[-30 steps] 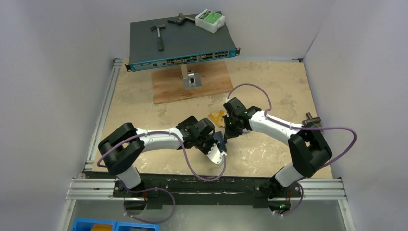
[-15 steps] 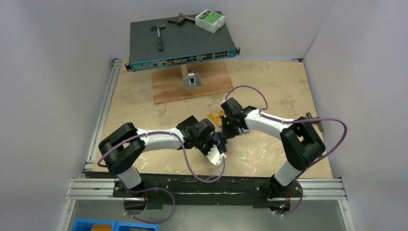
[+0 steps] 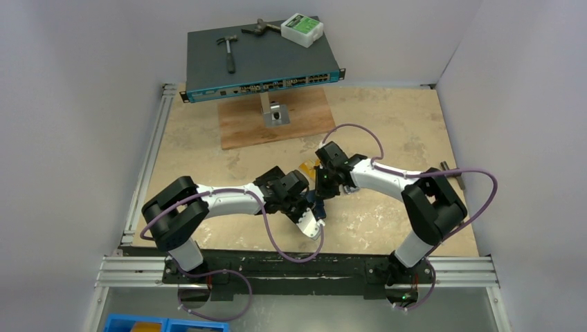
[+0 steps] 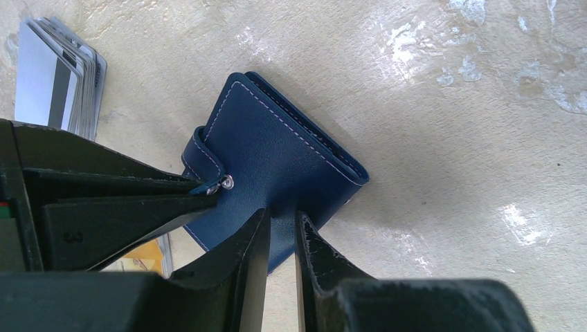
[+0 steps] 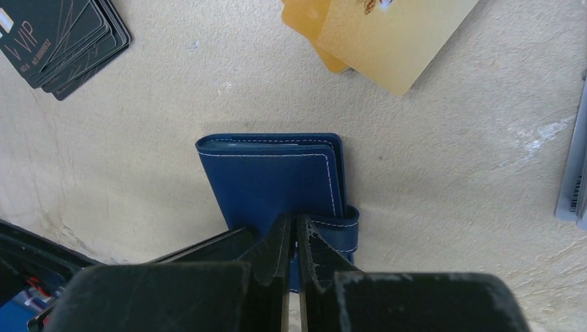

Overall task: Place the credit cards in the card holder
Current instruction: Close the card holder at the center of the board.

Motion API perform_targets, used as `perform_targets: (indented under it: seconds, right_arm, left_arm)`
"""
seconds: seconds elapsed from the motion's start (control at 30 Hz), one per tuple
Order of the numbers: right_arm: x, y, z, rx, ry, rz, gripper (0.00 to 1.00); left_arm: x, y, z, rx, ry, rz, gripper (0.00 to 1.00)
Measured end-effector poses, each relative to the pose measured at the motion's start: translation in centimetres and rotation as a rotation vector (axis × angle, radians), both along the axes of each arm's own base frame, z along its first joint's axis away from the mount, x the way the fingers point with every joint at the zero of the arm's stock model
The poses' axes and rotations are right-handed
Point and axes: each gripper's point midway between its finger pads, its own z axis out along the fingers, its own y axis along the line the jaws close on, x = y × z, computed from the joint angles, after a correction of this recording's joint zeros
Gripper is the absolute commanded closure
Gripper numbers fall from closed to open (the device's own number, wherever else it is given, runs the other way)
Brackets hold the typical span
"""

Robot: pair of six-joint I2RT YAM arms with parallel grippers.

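On the left, the left gripper (image 4: 282, 220) has its fingers drawn almost together, pinching the near cover edge of the small navy-blue stitched folding card holder (image 4: 277, 155). The card holder lies folded shut on the mottled beige tabletop (image 4: 471, 124), between the two arms. A fanned stack of silver-grey cards (image 4: 52, 76) with a dark stripe lies near its tab side. The right gripper (image 5: 291, 228) is clenched on the holder's snap tab (image 5: 336, 228), stud showing. Fanned black cards (image 5: 62, 38) and orange-gold cards (image 5: 387, 34) lie flat, apart from the holder.
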Motion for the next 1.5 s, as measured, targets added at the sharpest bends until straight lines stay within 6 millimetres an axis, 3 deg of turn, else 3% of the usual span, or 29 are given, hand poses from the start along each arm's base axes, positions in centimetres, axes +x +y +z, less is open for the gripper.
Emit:
perform_targets:
  seconds: [0.5, 0.63, 1.0, 1.17, 1.27, 1.5]
  right_arm:
    - [0.0, -0.2, -0.1, -0.075, -0.046, 0.011, 1.0]
    - [-0.1, -0.4, -0.1, -0.098, -0.049, 0.014, 0.83]
    - [-0.5, -0.8, 0.0, -0.134, -0.042, 0.022, 0.78]
    - [-1.0, -1.3, 0.0, -0.153, -0.025, 0.023, 0.66]
    - [-1.2, -1.6, -0.1, -0.164, -0.02, 0.025, 0.67]
    - [-1.2, -2.5, 0.9, -0.192, -0.047, 0.018, 0.79]
  left_arm:
    - [0.0, 0.0, 0.0, -0.001, 0.003, 0.003, 0.82]
    - [0.0, 0.0, 0.0, -0.001, 0.006, 0.007, 0.82]
    - [-0.1, 0.0, 0.0, -0.001, 0.01, 0.01, 0.82]
    - [-0.1, 0.0, 0.0, -0.002, 0.012, 0.013, 0.82]
    - [-0.1, 0.0, 0.0, -0.002, 0.013, 0.013, 0.82]
    - [-0.1, 0.0, -0.1, -0.001, 0.015, 0.013, 0.82]
